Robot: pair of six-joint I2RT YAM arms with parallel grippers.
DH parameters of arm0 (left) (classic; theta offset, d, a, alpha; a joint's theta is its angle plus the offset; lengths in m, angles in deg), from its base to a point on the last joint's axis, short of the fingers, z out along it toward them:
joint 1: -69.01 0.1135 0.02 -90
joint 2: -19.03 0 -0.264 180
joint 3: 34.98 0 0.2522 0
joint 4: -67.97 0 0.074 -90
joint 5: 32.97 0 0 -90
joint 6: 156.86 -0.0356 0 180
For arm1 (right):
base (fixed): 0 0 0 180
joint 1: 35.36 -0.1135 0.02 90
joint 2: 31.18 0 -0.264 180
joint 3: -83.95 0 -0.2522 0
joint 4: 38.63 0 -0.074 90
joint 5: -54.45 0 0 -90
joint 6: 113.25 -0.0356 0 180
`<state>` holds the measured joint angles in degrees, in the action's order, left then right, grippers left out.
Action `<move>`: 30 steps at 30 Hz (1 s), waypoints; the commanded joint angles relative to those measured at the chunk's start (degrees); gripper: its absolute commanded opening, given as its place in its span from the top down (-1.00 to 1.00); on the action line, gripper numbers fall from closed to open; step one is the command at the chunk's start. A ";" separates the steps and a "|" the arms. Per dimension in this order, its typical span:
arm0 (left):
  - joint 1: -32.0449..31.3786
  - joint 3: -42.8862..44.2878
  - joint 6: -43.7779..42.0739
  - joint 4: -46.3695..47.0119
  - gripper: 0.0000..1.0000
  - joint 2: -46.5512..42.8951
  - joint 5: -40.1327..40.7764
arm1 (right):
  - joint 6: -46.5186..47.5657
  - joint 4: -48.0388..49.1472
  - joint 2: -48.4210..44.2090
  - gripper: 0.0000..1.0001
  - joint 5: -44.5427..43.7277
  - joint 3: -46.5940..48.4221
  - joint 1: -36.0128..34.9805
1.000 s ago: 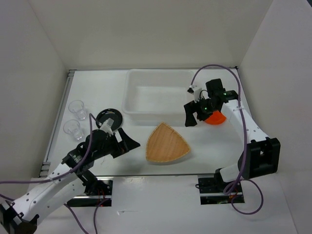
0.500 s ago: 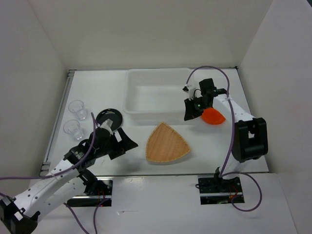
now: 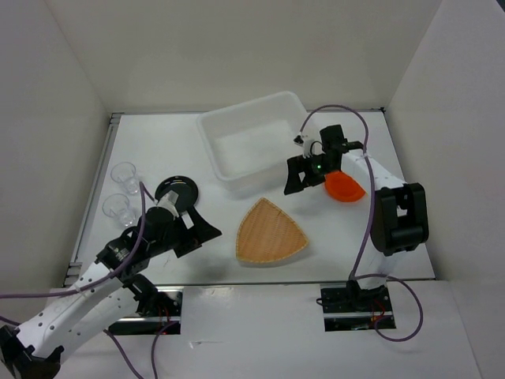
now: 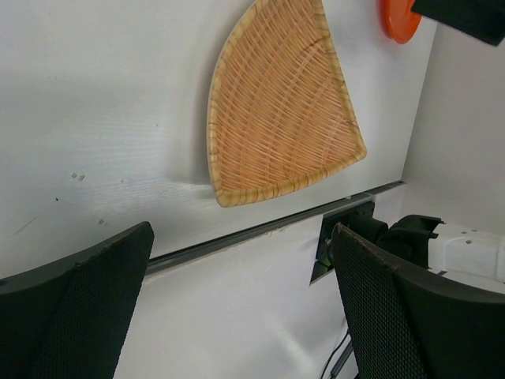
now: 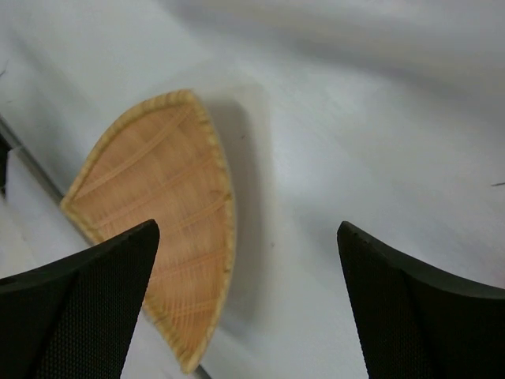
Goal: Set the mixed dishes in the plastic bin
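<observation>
From above, I see the plastic bin [image 3: 252,144] at the far side of the table, sitting a bit crooked, with nothing in it. The right gripper [image 3: 301,183] hangs by its near right corner. The orange plate [image 3: 345,188] lies on the table just to that gripper's right, so my right arm is the closer one. The woven tray [image 3: 271,231] lies flat between both arms, tip toward the bin. The black plate [image 3: 175,191] and clear cups [image 3: 125,175] sit by the left gripper [image 3: 196,235].

Left wrist view: fingers wide apart, holding nothing.

Right wrist view: wide apart too, empty. The tray lies ahead, to the left.
</observation>
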<state>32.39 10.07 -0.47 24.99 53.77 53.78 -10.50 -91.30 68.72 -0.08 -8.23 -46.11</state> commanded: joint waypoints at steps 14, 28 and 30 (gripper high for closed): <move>0.23 -0.18 2.25 2.40 -1.00 2.26 -0.27 | -8.18 -5.03 -4.56 -0.97 7.43 -11.66 -9.19; 0.76 12.46 -4.50 18.66 -0.51 31.67 0.78 | -7.92 -2.22 -14.98 -0.97 13.76 -13.59 -8.42; 0.76 19.49 -7.76 18.66 -0.47 41.22 0.26 | -7.92 -1.61 -18.75 -0.97 13.76 -13.59 -6.05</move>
<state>32.82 22.55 -2.78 37.39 87.04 53.89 -18.30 -95.17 55.91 10.95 -21.91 -54.83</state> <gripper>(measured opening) 0.746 0.983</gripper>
